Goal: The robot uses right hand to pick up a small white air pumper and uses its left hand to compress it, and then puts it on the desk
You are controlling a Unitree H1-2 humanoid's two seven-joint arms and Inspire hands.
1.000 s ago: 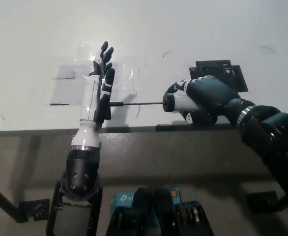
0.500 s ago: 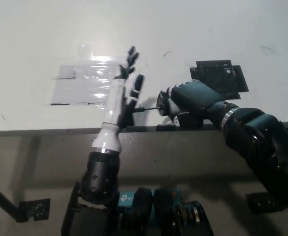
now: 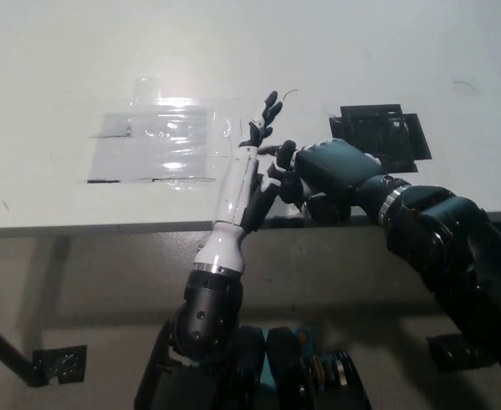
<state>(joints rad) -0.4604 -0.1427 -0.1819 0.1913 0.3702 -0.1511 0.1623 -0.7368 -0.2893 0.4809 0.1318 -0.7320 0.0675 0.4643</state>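
Pumper (image 3: 286, 156) between right hand (image 3: 327, 171) and left hand (image 3: 250, 175), at desk (image 3: 62, 68) edge

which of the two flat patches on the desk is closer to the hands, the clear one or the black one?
The black square patch: it lies just behind the black right hand. The clear shiny tape patch sits further away, beyond the white left hand.

A white desk (image 3: 62, 51) carries clear tape patches (image 3: 152, 147) and a black square marker (image 3: 380, 130).

Soft, bright overhead light; tape glare
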